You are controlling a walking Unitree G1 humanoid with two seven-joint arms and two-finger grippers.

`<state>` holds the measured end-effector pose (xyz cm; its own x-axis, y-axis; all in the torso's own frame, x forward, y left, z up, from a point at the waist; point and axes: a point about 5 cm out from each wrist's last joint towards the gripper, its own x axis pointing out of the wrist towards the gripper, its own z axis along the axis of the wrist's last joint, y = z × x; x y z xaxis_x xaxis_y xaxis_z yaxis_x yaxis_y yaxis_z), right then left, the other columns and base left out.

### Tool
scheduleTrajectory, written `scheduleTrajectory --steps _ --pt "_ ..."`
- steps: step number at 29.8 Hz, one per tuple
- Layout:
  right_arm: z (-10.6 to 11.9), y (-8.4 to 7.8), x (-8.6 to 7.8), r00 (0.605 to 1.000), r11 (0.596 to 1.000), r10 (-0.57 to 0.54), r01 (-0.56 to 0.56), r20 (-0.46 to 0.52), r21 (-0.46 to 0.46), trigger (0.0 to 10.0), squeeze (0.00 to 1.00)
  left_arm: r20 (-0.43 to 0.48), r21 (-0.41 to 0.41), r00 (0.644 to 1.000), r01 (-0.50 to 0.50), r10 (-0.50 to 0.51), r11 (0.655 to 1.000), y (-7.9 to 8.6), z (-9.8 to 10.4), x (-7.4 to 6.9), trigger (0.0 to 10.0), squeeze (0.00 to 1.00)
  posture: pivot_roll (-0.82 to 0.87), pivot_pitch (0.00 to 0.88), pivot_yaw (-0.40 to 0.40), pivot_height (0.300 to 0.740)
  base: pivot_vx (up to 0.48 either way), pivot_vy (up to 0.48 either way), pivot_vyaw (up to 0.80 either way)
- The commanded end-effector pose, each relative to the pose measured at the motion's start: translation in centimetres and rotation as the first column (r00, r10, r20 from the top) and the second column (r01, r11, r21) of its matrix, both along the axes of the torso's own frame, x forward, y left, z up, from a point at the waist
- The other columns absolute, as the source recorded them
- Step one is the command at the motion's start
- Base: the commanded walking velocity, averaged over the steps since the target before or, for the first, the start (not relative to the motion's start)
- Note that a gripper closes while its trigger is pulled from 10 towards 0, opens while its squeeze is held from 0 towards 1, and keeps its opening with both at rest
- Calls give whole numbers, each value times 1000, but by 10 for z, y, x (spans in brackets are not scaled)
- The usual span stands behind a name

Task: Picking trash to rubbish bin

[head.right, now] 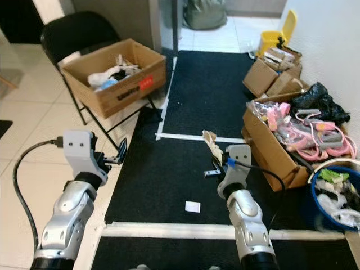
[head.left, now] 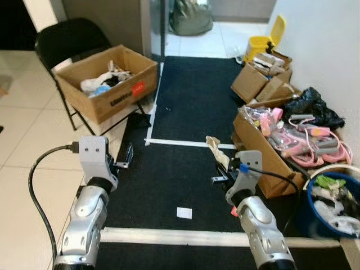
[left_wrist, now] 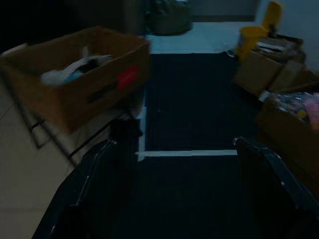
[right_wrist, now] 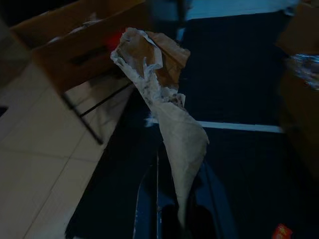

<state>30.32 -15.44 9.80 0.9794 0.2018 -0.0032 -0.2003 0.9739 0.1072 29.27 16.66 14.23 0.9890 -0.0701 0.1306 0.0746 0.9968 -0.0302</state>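
A long crumpled piece of brown paper [right_wrist: 167, 94] sticks up from my right gripper [right_wrist: 182, 219], which is shut on its lower end. In the left eye view the paper [head.left: 216, 148] hangs over the black mat [head.left: 185, 112], just left of the cardboard boxes on the right. My left gripper [left_wrist: 174, 143] is open with nothing between its fingers, held low at the mat's left edge [head.left: 127, 156]. A cardboard box [head.left: 107, 81] holding crumpled trash rests on a black chair at the far left. A blue tub [head.left: 332, 205] with trash in it stands at the near right.
A small white scrap [head.left: 184, 212] lies on the mat between my arms, and a red scrap [head.left: 233, 211] beside my right arm. Open boxes with pink items [head.left: 292, 140] line the right wall. A yellow bin [head.left: 264, 42] stands at the back right.
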Motion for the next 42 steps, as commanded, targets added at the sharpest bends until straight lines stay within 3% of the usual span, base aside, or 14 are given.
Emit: scheduleTrajectory --steps 1,5,42 --pt "-6 -8 -3 999 1000 -24 24 -26 -6 10000 0 -22 5 1000 14 -14 1000 -4 -4 -1 10000 0 39 148 30 740 334 0 -800" --pt "-6 -8 -3 999 1000 -28 28 -28 -8 10000 0 -23 5 1000 14 -14 1000 -4 -4 -1 10000 0 39 148 30 740 334 0 -678" --pt "-8 -7 -2 999 998 -27 26 -21 -51 10000 0 -23 7 1000 15 -15 1000 -5 -4 -1 10000 0 44 135 21 740 333 0 0"
